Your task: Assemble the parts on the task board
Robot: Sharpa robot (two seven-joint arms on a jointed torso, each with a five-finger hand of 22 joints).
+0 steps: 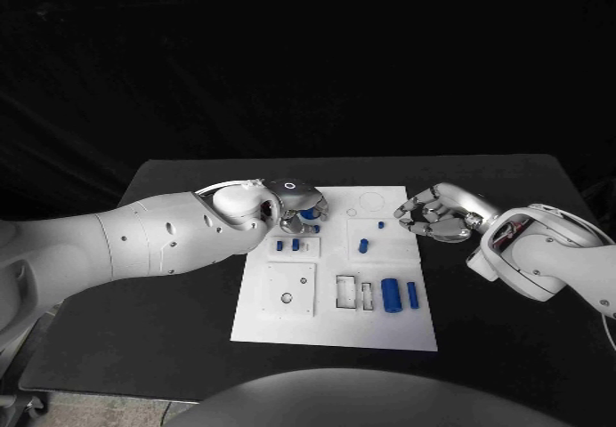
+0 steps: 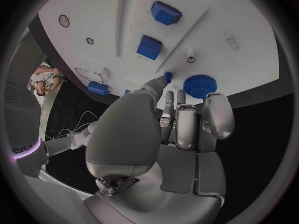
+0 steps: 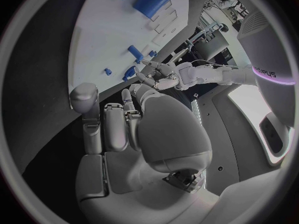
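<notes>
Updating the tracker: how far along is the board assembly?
Early, by the look of it. Done: nothing clearly; a small blue piece sits mid-board, seated or not I can't tell. In hand: the left hand works at the white task board's far-left corner, its fingers by a small blue peg and round blue gear. Left: two blue cylinders lie loose; the right hand is curled, holding nothing.

The only legible writing is a dark brand word, seemingly "sharpa", printed on the smooth casing of the robot's body. In the left wrist view it stands on that casing (image 2: 22,149), beside a thin glowing violet ring, with the letters turned round. In the right wrist view the same word stands on that casing (image 3: 264,73), again turned round and partly cut.
</notes>
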